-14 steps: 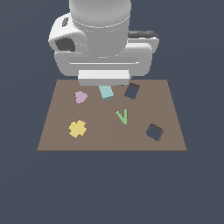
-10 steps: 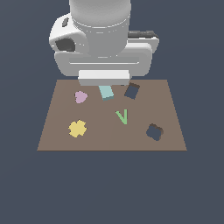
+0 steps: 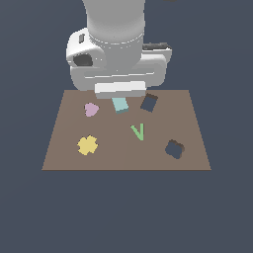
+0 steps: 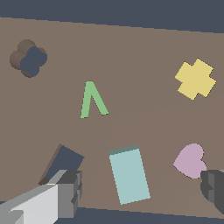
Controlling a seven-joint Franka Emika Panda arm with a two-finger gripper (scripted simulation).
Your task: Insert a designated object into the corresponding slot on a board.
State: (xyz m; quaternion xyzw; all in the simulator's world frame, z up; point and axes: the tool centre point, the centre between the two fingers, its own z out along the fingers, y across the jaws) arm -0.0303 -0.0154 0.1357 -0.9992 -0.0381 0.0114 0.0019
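Note:
The pale teal rectangular block (image 3: 120, 105) (image 4: 129, 175) lies flat on the brown board (image 3: 64, 148) (image 4: 144, 57), near its far edge. The dark tilted rectangular slot (image 3: 148, 103) (image 4: 66, 159) sits just to the exterior view's right of the block. My gripper (image 4: 142, 188) hangs above the block, open, with one finger (image 4: 70, 192) over the slot side and the other finger (image 4: 214, 190) by the pink heart. Nothing is held. In the exterior view the arm's body hides the fingers.
On the board also lie a pink heart-like piece (image 3: 91, 109) (image 4: 191, 161), a yellow cross-shaped piece (image 3: 87, 145) (image 4: 195, 79) and a green V-shaped piece (image 3: 138, 132) (image 4: 92, 100). A dark lobed cutout (image 3: 174, 148) (image 4: 29, 58) sits toward the exterior view's right.

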